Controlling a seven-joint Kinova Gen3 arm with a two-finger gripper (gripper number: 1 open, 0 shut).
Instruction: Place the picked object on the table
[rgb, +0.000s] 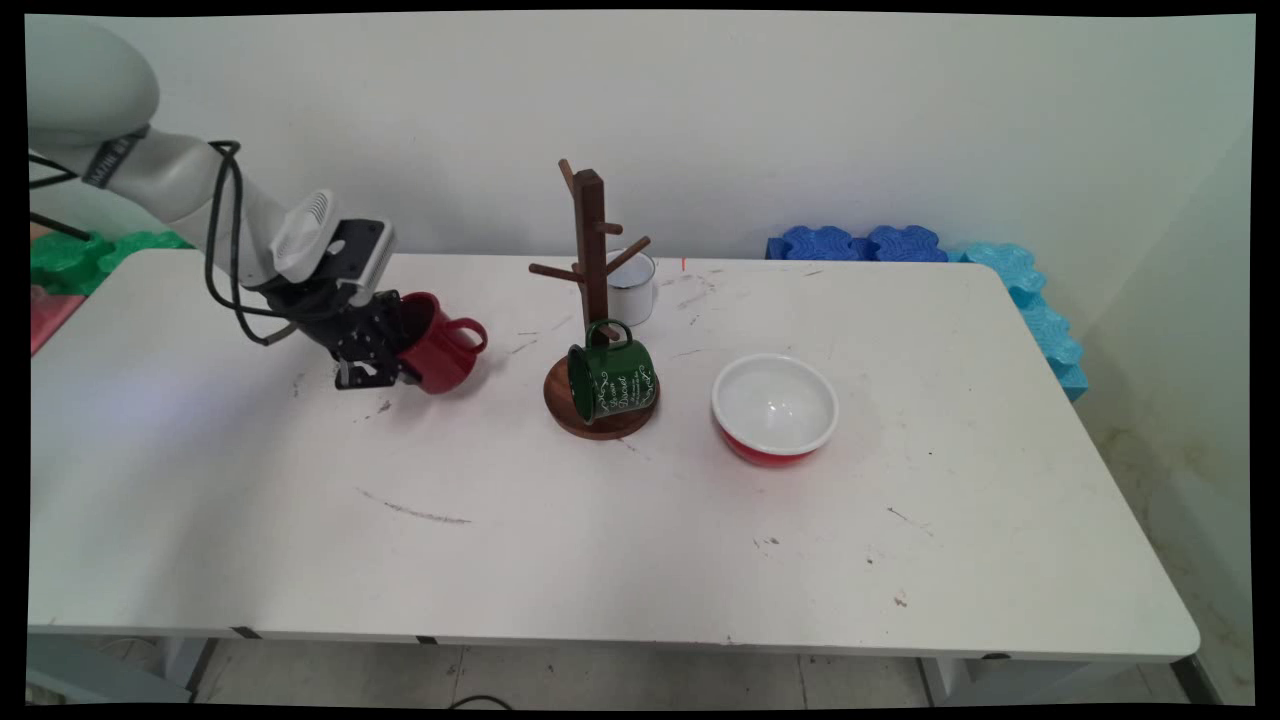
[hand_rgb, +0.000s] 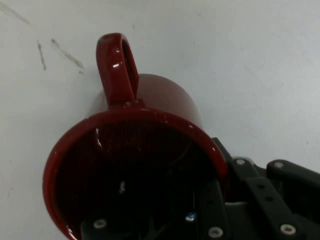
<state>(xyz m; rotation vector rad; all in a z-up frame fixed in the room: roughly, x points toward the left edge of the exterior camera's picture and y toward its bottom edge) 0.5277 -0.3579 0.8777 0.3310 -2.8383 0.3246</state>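
Main view, left of centre: the gripper (rgb: 385, 352) clamps the rim of a red mug (rgb: 440, 352) — tipped sideways, handle pointing right; a mug tree (rgb: 592, 300) with a green mug (rgb: 610, 377) stands right of it.

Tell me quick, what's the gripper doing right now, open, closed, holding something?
Gripper: closed on the rim of the red mug, one finger inside it, holding it tilted on its side.

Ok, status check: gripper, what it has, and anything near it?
Gripper shut on red ceramic mug, tipped sideways, one finger inside its rim. Wooden mug tree with green enamel mug stands apart to its right.
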